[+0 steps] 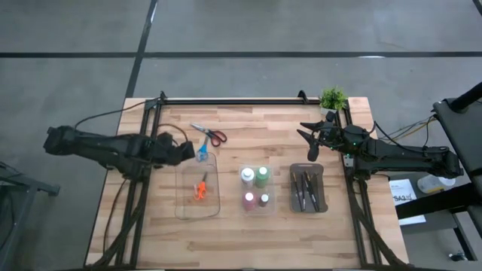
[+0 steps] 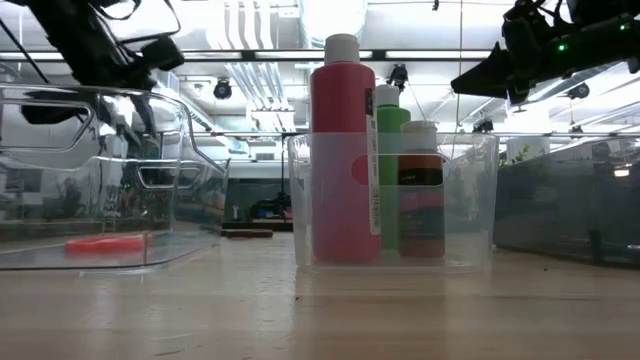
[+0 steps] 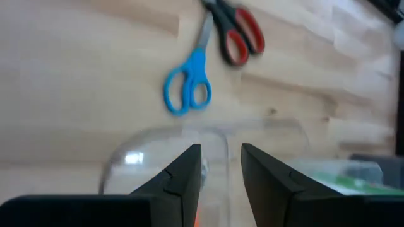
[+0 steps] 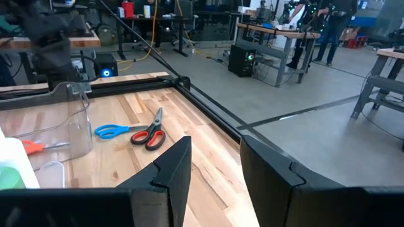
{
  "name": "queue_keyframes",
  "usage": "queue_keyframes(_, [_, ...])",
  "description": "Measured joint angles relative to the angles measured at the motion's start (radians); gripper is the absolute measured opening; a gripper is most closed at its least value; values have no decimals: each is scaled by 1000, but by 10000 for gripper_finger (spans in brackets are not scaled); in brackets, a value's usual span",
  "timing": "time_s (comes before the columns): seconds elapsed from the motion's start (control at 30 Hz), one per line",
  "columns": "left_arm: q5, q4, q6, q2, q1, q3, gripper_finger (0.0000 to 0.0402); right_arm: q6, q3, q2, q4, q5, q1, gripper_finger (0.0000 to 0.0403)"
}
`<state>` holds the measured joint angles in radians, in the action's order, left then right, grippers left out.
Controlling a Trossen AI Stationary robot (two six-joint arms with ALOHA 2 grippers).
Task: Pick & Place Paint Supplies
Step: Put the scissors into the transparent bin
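My left gripper (image 1: pixel 188 153) hovers open over the far end of a clear tray (image 1: pixel 184 199), nothing between its fingers (image 3: pixel 180 180). Orange-handled scissors (image 1: pixel 200 189) lie flat inside that tray. Just beyond it, blue-handled scissors (image 3: pixel 188 85) and red-handled scissors (image 3: pixel 237 31) lie flat on the wood, their blades crossing. Red (image 2: pixel 343 150), green (image 2: pixel 392 170) and brownish (image 2: pixel 421 190) paint bottles stand upright in a small clear bin (image 2: pixel 470 200). Dark paintbrushes (image 1: pixel 305 188) lie in a dark grey tray (image 1: pixel 322 192). My right gripper (image 1: pixel 309 143) waits open, raised at the far right.
A small green potted plant (image 1: pixel 332 98) stands at the far right corner. Black frame rails (image 1: pixel 226 100) run along the table's far edge and both sides. Bare wood shows along the near edge and between the trays.
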<state>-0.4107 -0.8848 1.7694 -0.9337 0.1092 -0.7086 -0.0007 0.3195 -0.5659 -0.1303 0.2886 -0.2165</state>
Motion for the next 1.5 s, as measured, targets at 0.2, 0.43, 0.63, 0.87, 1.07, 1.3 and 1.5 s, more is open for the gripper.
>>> queue_keyframes(0.2, [51,8,-232,7,-198,-22,122,0,0,0,0,0,0,131])
queue_keyframes(0.43, [243,46,-407,-48,-427,-17,122,0,0,-1,0,0,0,131])
queue_keyframes(0.63, [284,84,-491,-205,-478,-20,122,0,0,-1,0,0,0,131])
queue_keyframes(0.87, [313,92,-521,-359,-480,-26,122,0,0,-1,0,0,0,131])
queue_keyframes(1.07, [345,150,-543,-457,-480,-26,122,0,0,0,0,0,0,131])
queue_keyframes(1.3, [353,213,-566,-536,-482,-26,122,0,0,0,0,0,0,131])
queue_keyframes(1.5, [392,242,-566,-575,-492,-26,122,0,0,0,0,0,0,131])
